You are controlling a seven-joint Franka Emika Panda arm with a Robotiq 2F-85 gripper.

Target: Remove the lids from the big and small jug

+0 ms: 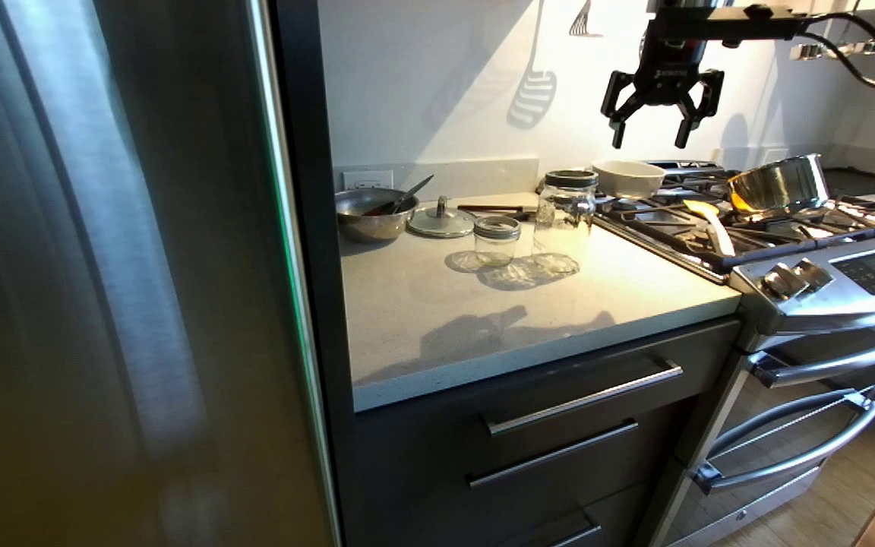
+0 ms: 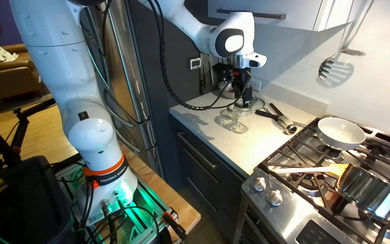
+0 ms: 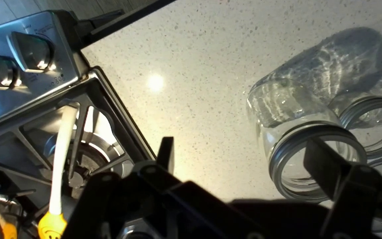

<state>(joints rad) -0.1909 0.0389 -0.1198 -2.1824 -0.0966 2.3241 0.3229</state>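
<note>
The big jug, a tall clear glass vessel, stands upright on the counter with a dark-rimmed lid around its mouth. Close beside it is the small jug, lower, topped by a greyish ring lid. My gripper hangs in the air well above the counter, pointing down, jaws wide apart and nothing between them. In the wrist view the gripper has one finger overlapping the big jug's lid, without visible contact; the small jug's lid lies farther right.
A metal bowl and a glass pot lid sit behind the jugs. Utensils lie near the wall. On the stove are a white bowl, a tilted pot and a white-handled utensil. Ladles hang at the wall.
</note>
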